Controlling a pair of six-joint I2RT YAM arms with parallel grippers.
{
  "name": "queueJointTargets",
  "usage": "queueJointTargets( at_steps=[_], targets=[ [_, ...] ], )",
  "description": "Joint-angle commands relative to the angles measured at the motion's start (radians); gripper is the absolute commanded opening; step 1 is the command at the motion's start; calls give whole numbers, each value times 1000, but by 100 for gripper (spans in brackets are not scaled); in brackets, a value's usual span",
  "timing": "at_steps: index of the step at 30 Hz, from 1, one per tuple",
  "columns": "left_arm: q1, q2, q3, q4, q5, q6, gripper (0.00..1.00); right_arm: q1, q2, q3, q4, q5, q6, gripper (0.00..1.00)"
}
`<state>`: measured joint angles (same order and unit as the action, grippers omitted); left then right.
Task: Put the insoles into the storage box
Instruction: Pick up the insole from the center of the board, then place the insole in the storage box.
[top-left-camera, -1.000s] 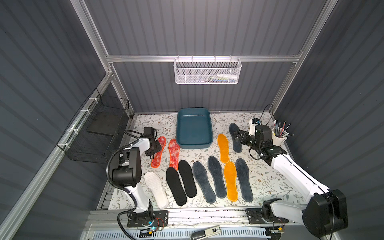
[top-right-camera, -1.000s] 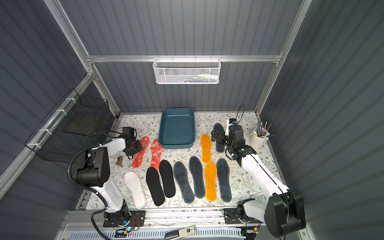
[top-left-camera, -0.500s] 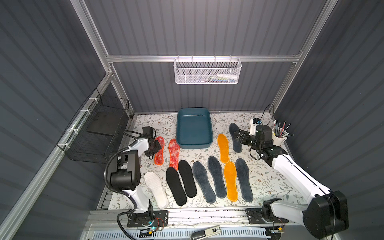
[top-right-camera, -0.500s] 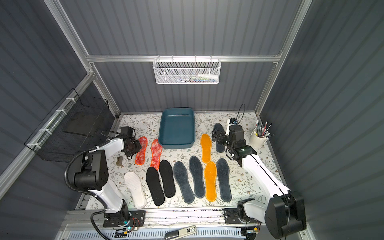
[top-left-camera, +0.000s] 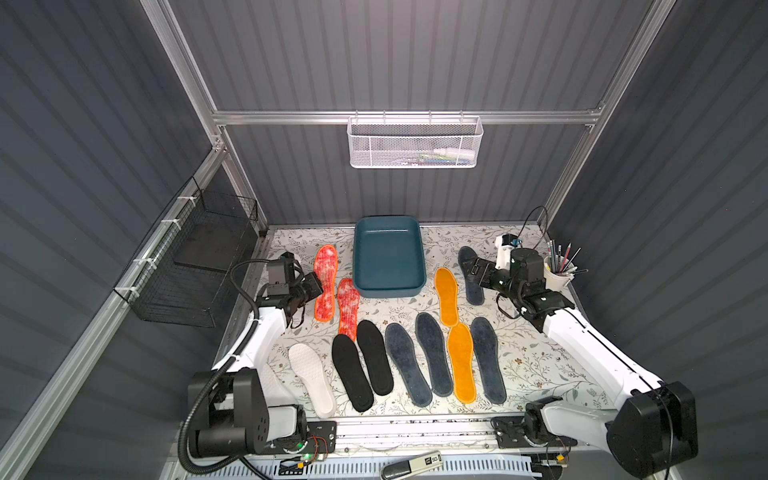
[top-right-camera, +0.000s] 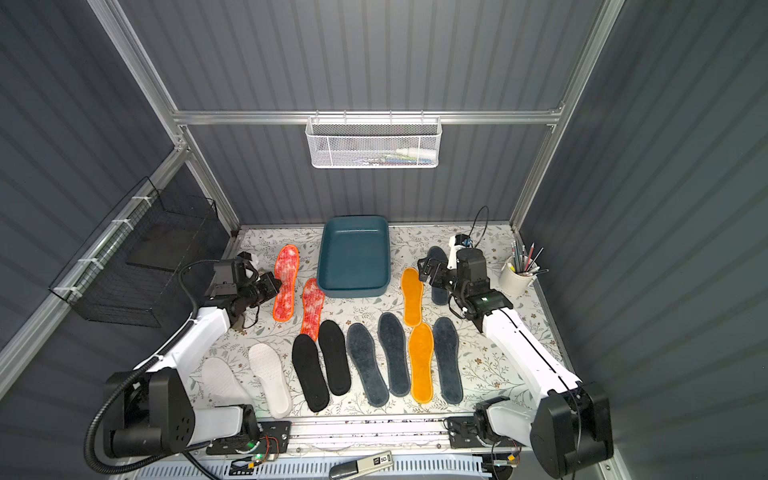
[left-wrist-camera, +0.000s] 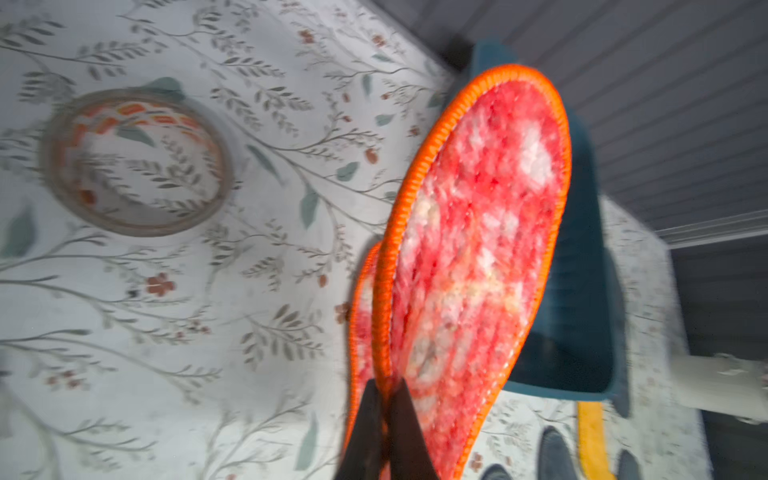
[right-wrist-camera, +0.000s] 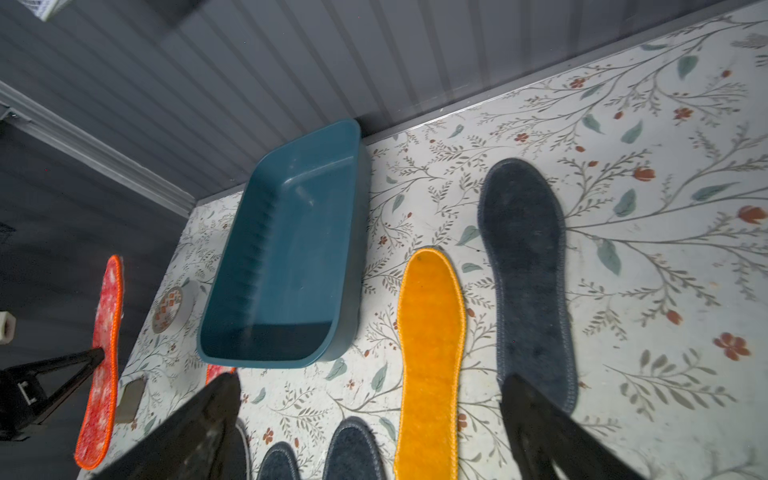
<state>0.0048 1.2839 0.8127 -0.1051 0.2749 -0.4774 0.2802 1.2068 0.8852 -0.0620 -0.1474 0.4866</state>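
The storage box, a dark teal tub, stands empty at the back middle of the table and shows in both top views. My left gripper is shut on the long edge of a red-orange mottled insole, which is raised and tilted left of the box. In the left wrist view the jaws pinch its orange rim. My right gripper hangs open over an orange insole and a dark grey-blue insole, holding nothing. Several more insoles lie in a row in front.
A white mesh basket hangs on the back wall and a black wire basket on the left wall. A cup of pens stands at the right rear. A tape roll lies near the left gripper.
My left gripper has shut on the red-orange insole's edge, lifted it and carried it toward the back wall. The right arm has stayed still.
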Motion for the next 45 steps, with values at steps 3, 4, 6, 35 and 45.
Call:
queueJointTargets(
  at_steps=[3,4,6,35,45],
  targets=[
    [-40,-80,-66,263,132,-134,0,90,44,37,109,-90,43,99],
    [-55,-87,-72,291,128,-157,0,107,55,40,135,-103,54,98],
    [-103,-86,-79,327,110,-197,0,155,84,55,185,-124,71,97],
    [-331,46,-106,588,47,-338,0,414,439,325,314,-211,123,44],
    [-332,52,-103,596,110,-339,0,428,530,401,311,-237,138,39]
  ],
)
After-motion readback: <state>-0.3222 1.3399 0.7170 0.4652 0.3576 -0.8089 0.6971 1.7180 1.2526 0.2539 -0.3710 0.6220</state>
